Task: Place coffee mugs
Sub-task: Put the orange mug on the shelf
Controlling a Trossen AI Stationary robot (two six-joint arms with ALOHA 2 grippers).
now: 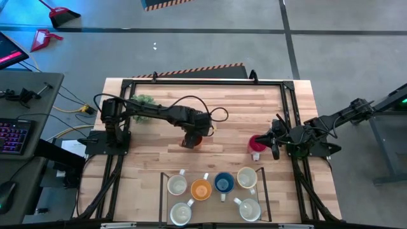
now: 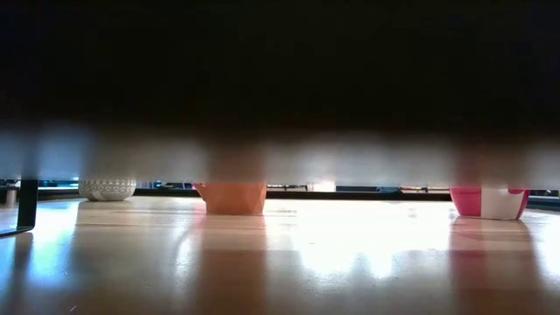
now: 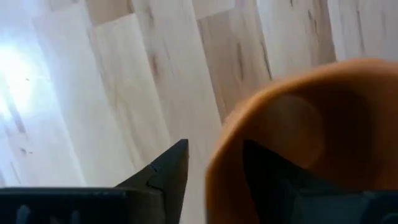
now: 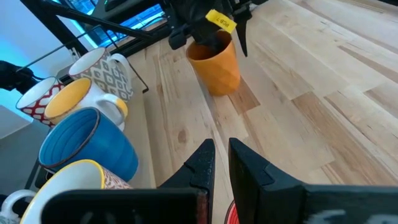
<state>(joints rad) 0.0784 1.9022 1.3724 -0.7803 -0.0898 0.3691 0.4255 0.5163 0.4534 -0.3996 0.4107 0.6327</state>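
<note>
Wooden worktop [image 1: 152,159] carries eight mugs and one plant [image 1: 142,102]. Near the plant, the left gripper [image 1: 193,138] reaches down over an orange mug [image 1: 194,141], one finger inside its rim, one outside, jaws parted. Six mugs [image 1: 215,194] cluster farther from the plant. Rightmost, the right gripper [image 1: 275,141], nearly closed, hovers above the red mug [image 1: 256,144].

Light wood tabletop [image 1: 159,159] carries eight mugs — six grouped [image 1: 213,194] at the near edge, one orange [image 1: 193,140], one red [image 1: 256,144] — plus a potted plant [image 1: 143,102].
</note>
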